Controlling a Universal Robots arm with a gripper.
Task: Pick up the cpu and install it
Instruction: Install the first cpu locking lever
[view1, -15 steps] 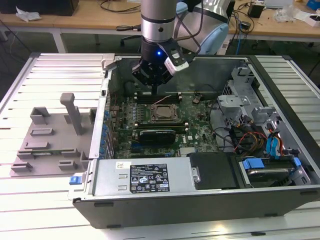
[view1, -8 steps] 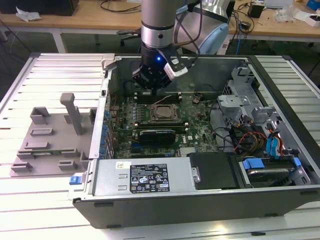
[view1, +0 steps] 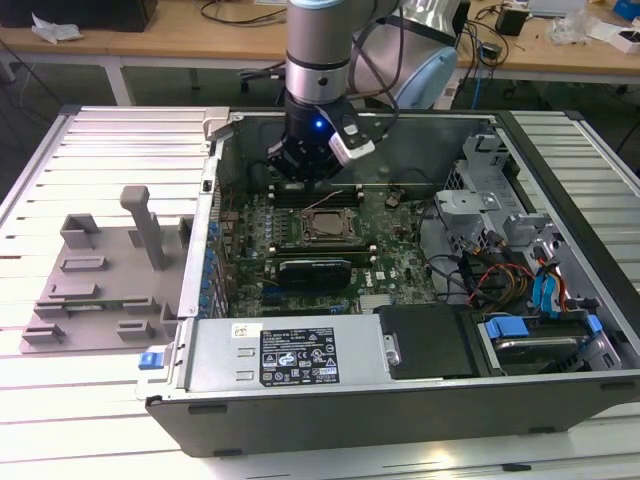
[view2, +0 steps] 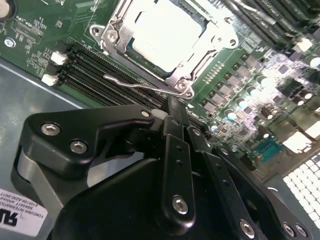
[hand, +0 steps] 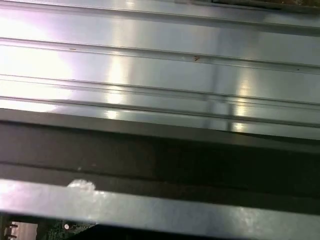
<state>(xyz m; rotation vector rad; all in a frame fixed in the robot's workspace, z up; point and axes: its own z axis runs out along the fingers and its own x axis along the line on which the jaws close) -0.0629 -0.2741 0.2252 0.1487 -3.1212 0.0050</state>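
Cpu (view2: 167, 31) in socket, beyond claw (view2: 172, 107)

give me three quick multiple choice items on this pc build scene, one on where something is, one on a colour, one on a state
1. Where is the cpu?
A. On the grey fixture tray
B. In the motherboard socket
C. Lying on the slatted table

2. What colour is the motherboard?
A. Green
B. Red
C. White

3. How does the computer case stand?
A. Closed with its side panel on
C. Upright on its feet
B. Lying flat with its side open

Answers:
1 B: in the second wrist view the pale silver chip sits inside the socket frame.
2 A: the board is green in the exterior view and the second wrist view.
3 B: the exterior view looks straight into the open case, with the gripper hanging inside it above the board.
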